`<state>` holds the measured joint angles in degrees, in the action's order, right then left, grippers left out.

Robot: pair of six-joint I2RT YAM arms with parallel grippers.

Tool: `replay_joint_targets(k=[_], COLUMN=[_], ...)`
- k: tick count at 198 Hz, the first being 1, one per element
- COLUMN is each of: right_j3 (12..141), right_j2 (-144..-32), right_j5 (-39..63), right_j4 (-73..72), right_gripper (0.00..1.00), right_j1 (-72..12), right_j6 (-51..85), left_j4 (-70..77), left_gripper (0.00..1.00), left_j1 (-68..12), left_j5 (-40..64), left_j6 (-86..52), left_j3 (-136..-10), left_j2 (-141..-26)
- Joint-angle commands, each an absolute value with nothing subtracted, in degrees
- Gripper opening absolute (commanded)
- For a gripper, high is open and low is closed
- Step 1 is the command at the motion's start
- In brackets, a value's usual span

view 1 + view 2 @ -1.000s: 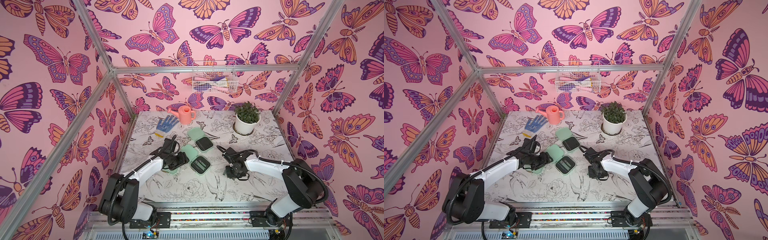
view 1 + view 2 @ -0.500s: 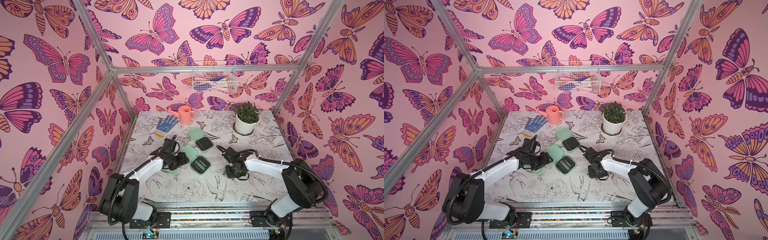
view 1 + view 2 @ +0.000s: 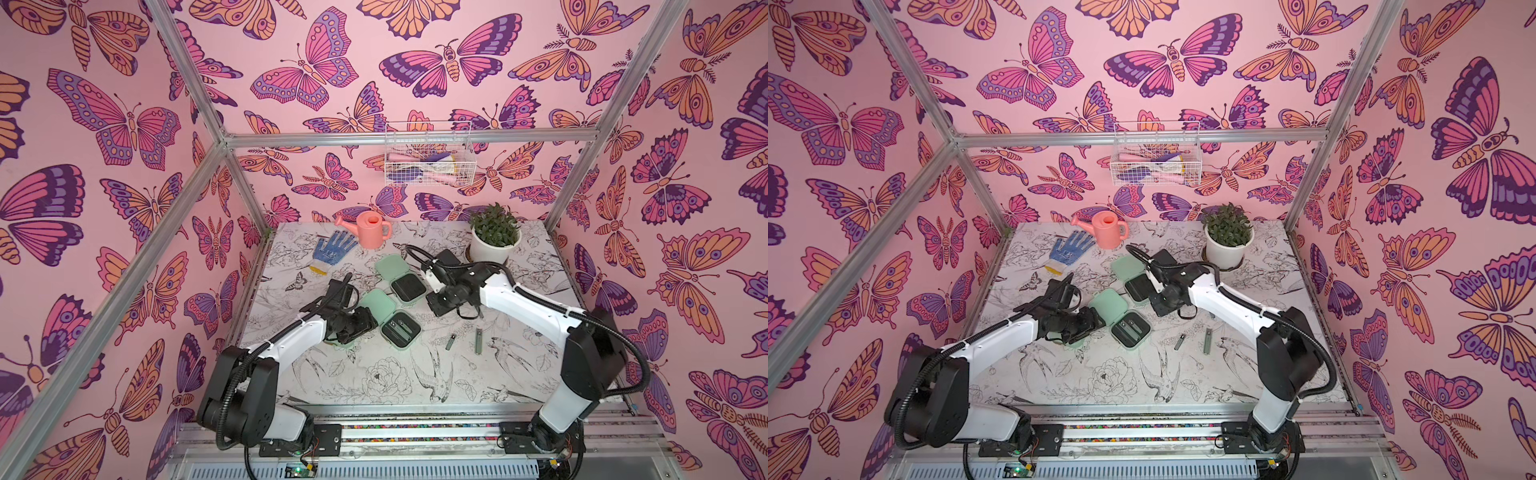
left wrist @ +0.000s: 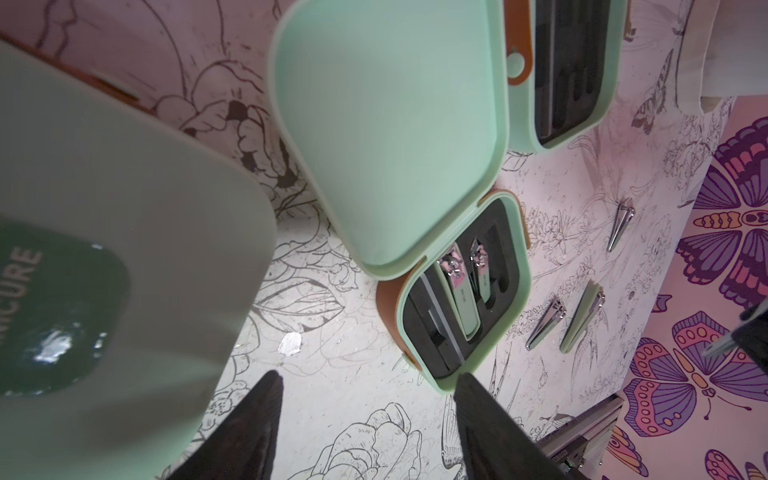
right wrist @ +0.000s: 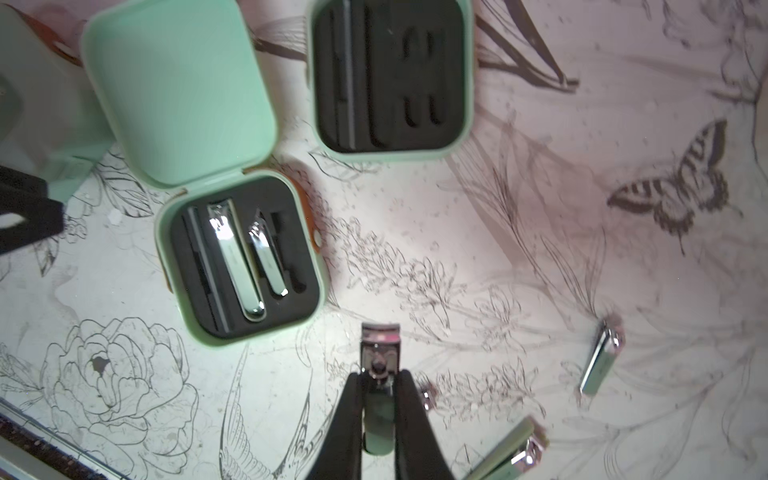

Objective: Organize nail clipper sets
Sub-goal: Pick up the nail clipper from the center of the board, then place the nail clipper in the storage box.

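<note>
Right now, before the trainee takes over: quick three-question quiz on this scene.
1. True or false: the right gripper is empty.
2. How many clippers lie in the nearer open case? A one, B two, C four.
3. Fill in: the left gripper has its jaws ____.
Key: 1 false, it grips a nail clipper; 2 B; 3 open.

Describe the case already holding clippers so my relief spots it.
Find the white plant pot at the back right. Left of it lies the farther open mint case, its clipper slots bare; the nearer open mint case beside it is yours, alone showing two shiny clippers.
</note>
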<state>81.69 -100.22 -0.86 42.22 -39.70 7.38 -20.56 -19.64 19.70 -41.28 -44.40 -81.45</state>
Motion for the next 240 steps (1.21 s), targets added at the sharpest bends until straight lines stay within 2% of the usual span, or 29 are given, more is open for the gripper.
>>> replay_joint_targets(k=[1,56,240], right_j3=[86.45,92.77,89.74], right_j2=[-105.65,-115.37,-120.23], right_j5=[2.41,3.4,1.18], right_j4=[44.4,42.84,38.59], right_gripper=[0.06,0.06,0.06], right_j1=[-41.92,-45.09,-45.83], right_j6=[-3.66,-8.0,-4.41], left_j4=[-20.31,-20.39,-20.45], left_gripper=[0.68,0.68,0.67], left_j1=[-20.11,-20.33,-20.39], left_j5=[19.77,20.38,20.39], left_j6=[-43.04,-44.99,-44.91], left_j3=[-43.29,-43.2,-43.78], left_j2=[-80.96,-81.1,-81.88])
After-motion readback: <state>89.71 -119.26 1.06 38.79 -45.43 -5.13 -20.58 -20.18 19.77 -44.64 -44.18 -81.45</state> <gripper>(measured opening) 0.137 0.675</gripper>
